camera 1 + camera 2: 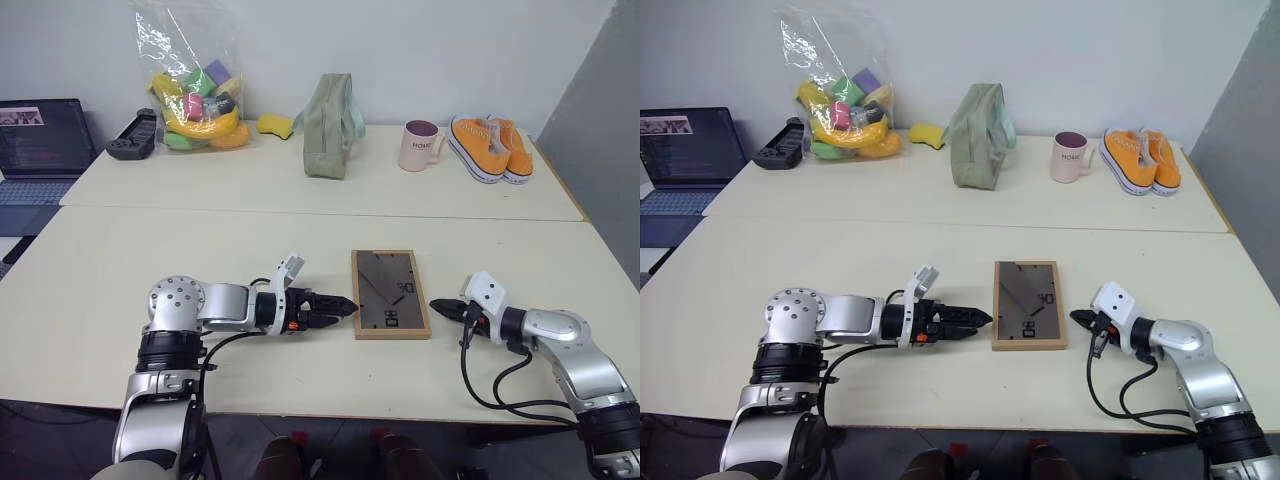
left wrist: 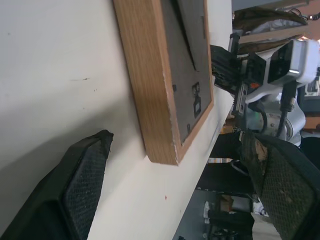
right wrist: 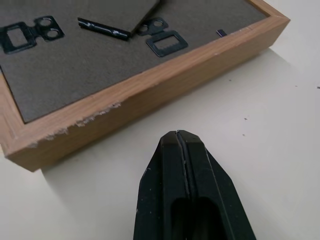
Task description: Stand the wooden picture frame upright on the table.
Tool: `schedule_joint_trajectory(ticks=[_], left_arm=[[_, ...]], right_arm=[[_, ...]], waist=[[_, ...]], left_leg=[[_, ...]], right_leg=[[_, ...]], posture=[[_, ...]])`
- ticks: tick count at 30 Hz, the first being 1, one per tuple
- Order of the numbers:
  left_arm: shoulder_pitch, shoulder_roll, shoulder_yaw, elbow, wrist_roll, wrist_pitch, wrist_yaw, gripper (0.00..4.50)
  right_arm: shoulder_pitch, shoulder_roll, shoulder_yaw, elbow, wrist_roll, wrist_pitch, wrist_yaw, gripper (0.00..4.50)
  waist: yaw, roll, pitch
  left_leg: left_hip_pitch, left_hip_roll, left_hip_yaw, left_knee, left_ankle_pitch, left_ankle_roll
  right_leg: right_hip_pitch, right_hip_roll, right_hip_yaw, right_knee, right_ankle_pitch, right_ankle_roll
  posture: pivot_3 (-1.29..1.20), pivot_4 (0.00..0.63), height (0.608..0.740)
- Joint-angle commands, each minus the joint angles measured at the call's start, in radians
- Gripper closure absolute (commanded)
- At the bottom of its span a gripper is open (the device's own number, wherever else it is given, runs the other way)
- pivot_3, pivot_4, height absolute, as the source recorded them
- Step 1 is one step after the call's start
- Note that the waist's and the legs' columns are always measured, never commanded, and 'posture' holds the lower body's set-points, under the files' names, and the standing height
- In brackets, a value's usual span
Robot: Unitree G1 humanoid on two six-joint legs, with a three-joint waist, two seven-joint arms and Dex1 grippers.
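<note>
Both grippers flank the frame [image 1: 391, 294] — left gripper [image 1: 345, 308] spread wide and empty at its left edge, right gripper [image 1: 438, 306] pinched shut, just apart. We judge nothing done: it lies face-down near the desk's [image 1: 120, 270] front edge, still to be raised.

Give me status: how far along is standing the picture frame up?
Nothing done yet: the picture frame lies flat, back up, on the table. In hand: the left pincer is open at its left edge, the right pincer shut, just off its right edge; neither grips it. Left: grasp, lift, set it upright on its stand flap.
</note>
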Motion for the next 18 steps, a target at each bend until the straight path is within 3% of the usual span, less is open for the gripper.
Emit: schedule_joint_trajectory(ticks=[1,10,18], left_arm=[[-0.006,-0.016,-0.006,0.046,0.089,-0.022,-0.029,0.11],[-0.022,-0.029,0.022,0.072,0.19,0.001,-0.059,0.11],[-0.035,-0.032,0.035,0.072,0.221,0.011,-0.085,0.11]], right_arm=[[0.001,0.033,0.048,-0.05,0.004,0.034,-0.004,4.5],[0.001,0.073,0.045,-0.11,0.02,0.07,-0.037,4.5],[-0.013,0.135,0.068,-0.148,0.024,0.109,-0.075,4.5]], waist=[[0.0,0.0,-0.001],[0.001,0.0,-0.001],[-0.001,0.0,-0.001]], left_leg=[[0.0,0.0,0.0,0.0,0.0,0.0],[0.011,0.0,0.0,-0.002,0.0,0.0],[0.011,0.0,0.0,-0.002,0.0,-0.001]], right_leg=[[0.0,0.0,0.0,0.0,0.0,0.0],[0.013,0.0,0.0,-0.004,0.0,0.0],[0.014,0.0,0.0,-0.005,0.0,0.0]], posture=[[0.0,0.15,0.74],[0.0,0.15,0.74],[0.0,0.15,0.74]])
